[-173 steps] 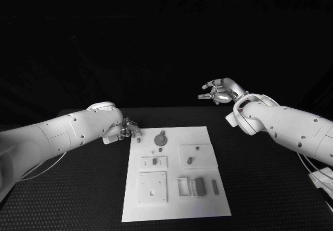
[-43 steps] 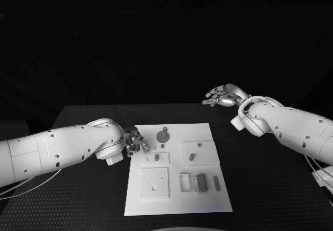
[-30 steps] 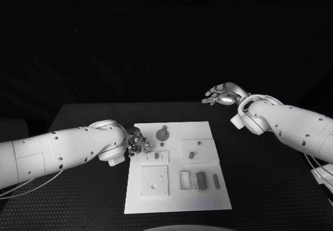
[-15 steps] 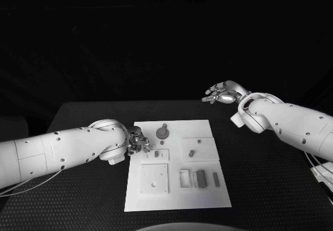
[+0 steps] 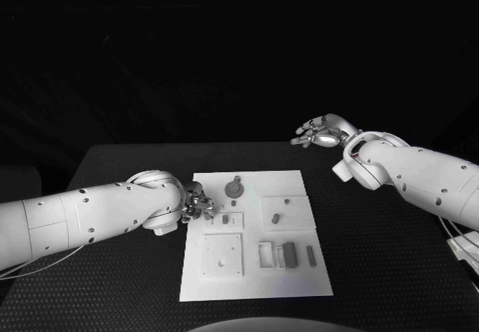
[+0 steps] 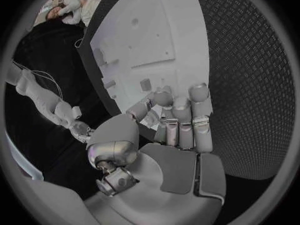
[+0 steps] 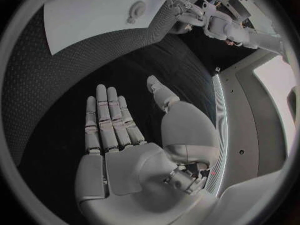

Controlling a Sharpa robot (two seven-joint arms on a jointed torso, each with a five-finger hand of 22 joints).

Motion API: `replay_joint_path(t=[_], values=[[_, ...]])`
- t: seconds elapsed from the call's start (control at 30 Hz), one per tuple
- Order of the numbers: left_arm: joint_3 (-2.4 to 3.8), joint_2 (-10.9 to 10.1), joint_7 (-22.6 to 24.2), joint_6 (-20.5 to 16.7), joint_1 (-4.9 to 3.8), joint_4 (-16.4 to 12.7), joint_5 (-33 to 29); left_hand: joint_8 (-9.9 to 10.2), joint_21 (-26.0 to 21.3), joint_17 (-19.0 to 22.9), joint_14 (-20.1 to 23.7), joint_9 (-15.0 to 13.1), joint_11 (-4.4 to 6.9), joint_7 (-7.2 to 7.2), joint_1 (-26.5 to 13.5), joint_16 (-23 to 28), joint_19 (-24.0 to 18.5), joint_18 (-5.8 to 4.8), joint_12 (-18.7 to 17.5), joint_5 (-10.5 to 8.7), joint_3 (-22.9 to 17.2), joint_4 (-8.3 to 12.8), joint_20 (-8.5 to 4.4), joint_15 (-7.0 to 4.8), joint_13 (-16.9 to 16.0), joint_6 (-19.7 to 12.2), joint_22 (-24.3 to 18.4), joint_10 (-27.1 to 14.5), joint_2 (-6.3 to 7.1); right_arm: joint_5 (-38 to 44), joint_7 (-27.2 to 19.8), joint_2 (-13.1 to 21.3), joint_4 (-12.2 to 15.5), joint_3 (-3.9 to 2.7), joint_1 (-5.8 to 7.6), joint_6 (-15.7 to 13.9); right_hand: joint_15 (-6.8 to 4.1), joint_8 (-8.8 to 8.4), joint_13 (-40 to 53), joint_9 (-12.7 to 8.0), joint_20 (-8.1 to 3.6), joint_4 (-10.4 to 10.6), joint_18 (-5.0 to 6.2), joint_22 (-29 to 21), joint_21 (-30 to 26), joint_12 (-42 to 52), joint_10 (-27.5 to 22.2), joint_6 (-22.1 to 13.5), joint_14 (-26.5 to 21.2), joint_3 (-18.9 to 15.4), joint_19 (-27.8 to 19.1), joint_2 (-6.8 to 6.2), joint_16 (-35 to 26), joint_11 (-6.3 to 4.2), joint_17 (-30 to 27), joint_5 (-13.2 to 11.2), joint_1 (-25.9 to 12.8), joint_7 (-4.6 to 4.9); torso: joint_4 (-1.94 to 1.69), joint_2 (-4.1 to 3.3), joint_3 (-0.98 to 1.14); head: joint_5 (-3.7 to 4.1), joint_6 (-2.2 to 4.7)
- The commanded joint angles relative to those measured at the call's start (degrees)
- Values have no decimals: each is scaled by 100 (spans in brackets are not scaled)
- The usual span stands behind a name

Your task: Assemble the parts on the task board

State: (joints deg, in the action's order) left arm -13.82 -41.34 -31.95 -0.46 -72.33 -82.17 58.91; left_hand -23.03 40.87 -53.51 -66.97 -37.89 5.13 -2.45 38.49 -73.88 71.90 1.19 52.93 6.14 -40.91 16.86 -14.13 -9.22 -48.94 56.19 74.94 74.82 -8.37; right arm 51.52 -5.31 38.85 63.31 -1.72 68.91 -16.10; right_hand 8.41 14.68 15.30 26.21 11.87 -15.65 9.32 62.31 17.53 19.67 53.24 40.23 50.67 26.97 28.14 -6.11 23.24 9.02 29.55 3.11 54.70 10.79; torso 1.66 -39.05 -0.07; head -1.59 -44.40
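Head view: high above the near table edge, looking down and forward; whole task board (image 5: 255,235) in frame, both arms entering from the sides.
Left wrist view: fisheye behind the left hand (image 6: 164,135), close to the board (image 6: 150,40) edge, looking along the fingers across the plate.
Right wrist view: fisheye behind the right hand (image 7: 134,150), held off the board over the black table (image 7: 56,85).
Shared: all three views take in the board (image 7: 94,12); the right wrist view also catches the left hand (image 7: 181,10).

Dim room, black beyond the table (image 5: 389,242). Light falls from above, brightest on the white task board (image 5: 300,277) and arms. Wrist views bend straight edges; focus stays sharp.
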Motion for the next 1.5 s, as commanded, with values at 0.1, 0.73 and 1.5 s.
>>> replay_joint_path(t=[0.1, 0.73, 1.5], values=[[1, 42, -21, 181, 38, 20, 112, -6, 30, 36, -39, -4, 1, 149, -110, -38, 45, 127, 15, -143, 11, -55, 21, 3, 20, 1135, 104, 52, -17, 0, -28, 2, 10, -2, -4, 81, 30, 18, -11, -6, -8, 6, -110, 12, -33, -32, 16, -38, -24, -31, -26, 15, -39, 35, 7, -23, 56, 293, 0, -3, 2, 1, -17], [2, 95, -17, 237, 87, 34, 296, -14, 48, 71, -72, -10, 21, 170, -164, -78, 82, 119, 31, -211, -4, -65, 35, 10, 37, 1194, 106, 103, -43, 0, -31, 8, 25, -2, -9, 99, 35, 22, -27, -9, -9, 10, -112, 23, -38, -37, 18, -39, -30, -34, -27, 13, -51, 36, 9, -23, 56, 293, 3, -1, 1, 12, -47], [2, 141, -40, 283, 140, 118, 440, -23, 66, 102, -93, -17, 39, 189, -191, -104, 101, 114, 41, -191, -21, -61, 49, 26, 54, 1242, 108, 155, -47, 0, -30, 18, 33, -2, -11, 101, 41, 24, -41, -12, -7, 17, -116, 31, -44, -42, 17, -41, -38, -39, -31, 10, -63, 39, 11, -23, 49, 294, 1, -1, 1, 25, -58]])
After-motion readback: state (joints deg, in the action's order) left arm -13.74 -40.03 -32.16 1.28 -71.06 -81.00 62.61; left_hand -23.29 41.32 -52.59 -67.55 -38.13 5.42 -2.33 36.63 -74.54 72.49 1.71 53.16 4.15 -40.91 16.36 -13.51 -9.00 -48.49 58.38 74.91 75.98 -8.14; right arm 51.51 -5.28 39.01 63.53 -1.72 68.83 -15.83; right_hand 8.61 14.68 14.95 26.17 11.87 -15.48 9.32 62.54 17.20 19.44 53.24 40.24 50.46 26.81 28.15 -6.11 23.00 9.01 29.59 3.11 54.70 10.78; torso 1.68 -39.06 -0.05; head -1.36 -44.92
